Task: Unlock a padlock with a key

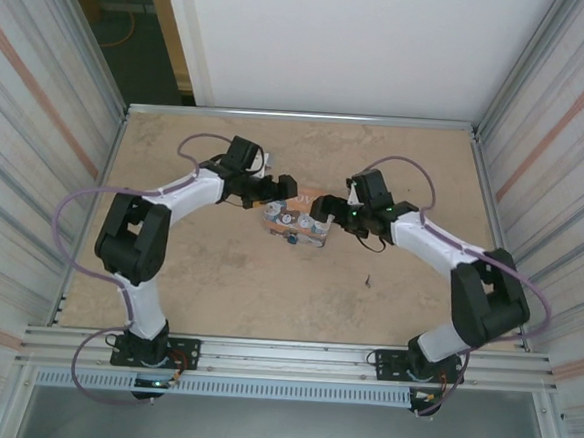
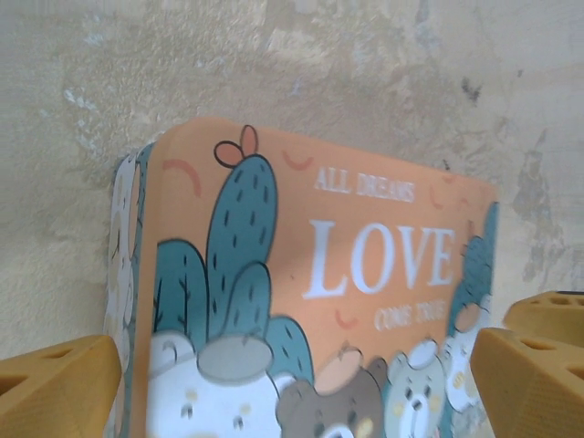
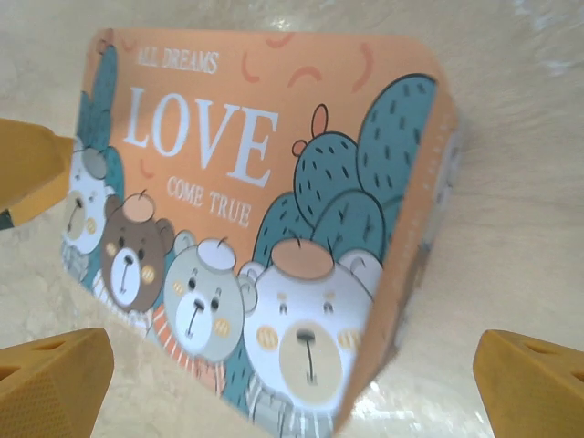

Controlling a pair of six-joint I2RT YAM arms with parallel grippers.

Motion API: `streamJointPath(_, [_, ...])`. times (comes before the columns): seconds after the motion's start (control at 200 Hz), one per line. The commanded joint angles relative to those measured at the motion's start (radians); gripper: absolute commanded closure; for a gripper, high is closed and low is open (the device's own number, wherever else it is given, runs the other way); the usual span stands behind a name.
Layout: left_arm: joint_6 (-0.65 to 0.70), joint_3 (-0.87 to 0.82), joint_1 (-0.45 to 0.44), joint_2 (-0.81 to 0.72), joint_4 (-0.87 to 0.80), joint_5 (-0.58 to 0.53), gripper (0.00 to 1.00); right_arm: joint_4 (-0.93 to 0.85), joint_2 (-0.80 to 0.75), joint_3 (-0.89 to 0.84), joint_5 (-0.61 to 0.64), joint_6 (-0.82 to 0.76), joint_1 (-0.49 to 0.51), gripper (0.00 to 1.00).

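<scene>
While both jaws stand open facing the LOVE box, the padlock shows tiny and blue.

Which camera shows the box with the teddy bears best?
The right wrist view: the box is close, with bears, cactus and LOVE lettering all clear. The left wrist view cuts the bears off. The top external view shows it tiny and far away.

A picture box lies mid-surface, between the two arms. The left end effector is at its far-left corner and the right end effector at its right end.
</scene>
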Motion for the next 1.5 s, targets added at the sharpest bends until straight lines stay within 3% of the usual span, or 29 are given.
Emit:
streamJointPath(0.0, [0.048,-0.055,0.013,-0.143,-0.042,-0.026,0.01,-0.174,-0.114,-0.027,0.093,-0.056,-0.006,0.02])
streamJointPath(0.371, [0.01,-0.398,0.012,-0.532,-0.031,-0.071,0.01,-0.552,-0.351,-0.114,0.15,-0.083,-0.011,0.2])
streamJointPath(0.686, [-0.042,-0.615,0.007,-0.764,-0.041,-0.094,0.01,-0.589,-0.279,-0.208,0.198,-0.072,-0.011,0.38])
streamJointPath(1.493, [-0.043,-0.64,0.007,-0.754,-0.06,-0.105,0.01,-0.45,-0.001,-0.169,0.192,-0.104,0.005,0.68])
